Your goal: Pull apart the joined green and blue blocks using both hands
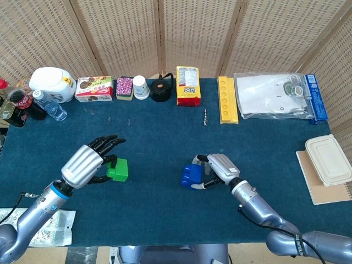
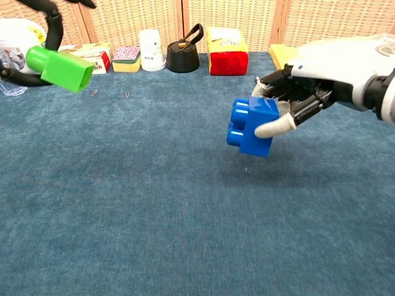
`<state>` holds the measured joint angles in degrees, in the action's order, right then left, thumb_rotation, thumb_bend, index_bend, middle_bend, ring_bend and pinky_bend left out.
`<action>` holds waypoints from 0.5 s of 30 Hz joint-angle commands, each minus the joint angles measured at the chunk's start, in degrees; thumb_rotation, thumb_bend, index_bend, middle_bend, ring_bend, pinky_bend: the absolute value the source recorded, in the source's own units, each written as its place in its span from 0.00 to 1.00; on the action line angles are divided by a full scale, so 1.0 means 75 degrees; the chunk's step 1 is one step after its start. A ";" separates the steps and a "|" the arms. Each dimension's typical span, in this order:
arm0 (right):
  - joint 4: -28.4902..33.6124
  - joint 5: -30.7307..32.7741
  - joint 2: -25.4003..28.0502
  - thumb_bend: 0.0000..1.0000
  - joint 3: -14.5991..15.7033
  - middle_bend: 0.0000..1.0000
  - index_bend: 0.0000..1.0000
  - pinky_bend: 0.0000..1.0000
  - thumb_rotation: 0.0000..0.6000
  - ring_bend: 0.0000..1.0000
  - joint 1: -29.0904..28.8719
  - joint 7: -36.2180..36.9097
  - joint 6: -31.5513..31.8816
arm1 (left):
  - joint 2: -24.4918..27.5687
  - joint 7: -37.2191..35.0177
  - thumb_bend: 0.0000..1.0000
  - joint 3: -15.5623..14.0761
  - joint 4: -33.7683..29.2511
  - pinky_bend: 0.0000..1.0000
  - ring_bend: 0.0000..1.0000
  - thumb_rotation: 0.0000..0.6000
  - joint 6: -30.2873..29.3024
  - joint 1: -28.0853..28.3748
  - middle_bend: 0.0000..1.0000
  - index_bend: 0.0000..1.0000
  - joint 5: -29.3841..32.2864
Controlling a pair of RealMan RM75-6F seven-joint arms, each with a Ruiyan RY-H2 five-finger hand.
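- The bright green plastic building block (image 1: 117, 170) was already separated from the blue plastic building block (image 1: 191, 176), and the two sat well apart over the dark blue carpeted table (image 1: 165, 132).
- The left hand (image 1: 91, 163), silver-backed with black fingers, grasped the green block; in the chest view that block (image 2: 60, 68) was raised clear of the cloth at the far left, with its round stud pointing left.
- The right hand (image 1: 218, 168) grasped the blue block, a pale fingertip (image 2: 271, 127) pressed against its side. In the chest view the blue block (image 2: 253, 126) hung above the cloth, tilted, with its studs facing left.
- Along the back edge of the table stood a white plastic jug (image 1: 53, 83), a flat snack box (image 1: 94, 88), a white paper cup (image 1: 141, 87), a black kettle-shaped object (image 1: 161, 88) and a yellow and red packet (image 1: 188, 86).
- Further right lay a long yellow plastic tray (image 1: 227, 99) and a clear plastic bag of white items (image 1: 270, 95).
- A beige lidded food container (image 1: 329, 159) rested at the right edge.
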<state>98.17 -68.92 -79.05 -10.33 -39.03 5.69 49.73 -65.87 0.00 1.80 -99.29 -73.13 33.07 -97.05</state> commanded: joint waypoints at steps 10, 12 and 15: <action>-0.0957 0.0195 -0.0930 0.18 0.0376 0.49 0.53 0.37 0.74 0.47 -0.0012 -0.2118 0.0818 | -0.0443 0.0081 0.33 -0.0079 0.0504 0.24 0.15 1.00 0.0155 -0.0059 0.19 0.69 -0.0011; -0.0951 0.0200 -0.0924 0.18 0.0391 0.47 0.51 0.36 0.74 0.45 0.0006 -0.2236 0.0859 | -0.0545 0.0173 0.33 -0.0058 0.0560 0.24 0.15 1.00 0.0196 -0.0029 0.19 0.69 -0.0025; -0.0891 0.0229 -0.0892 0.18 0.0391 0.44 0.47 0.35 0.74 0.43 0.0032 -0.2361 0.0906 | -0.0641 0.0259 0.33 -0.0031 0.0613 0.24 0.15 1.00 0.0280 0.0021 0.19 0.69 -0.0019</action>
<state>91.34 -67.28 -85.82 -7.42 -38.87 -11.86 56.39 -70.55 1.84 1.50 -94.80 -71.15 33.12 -97.19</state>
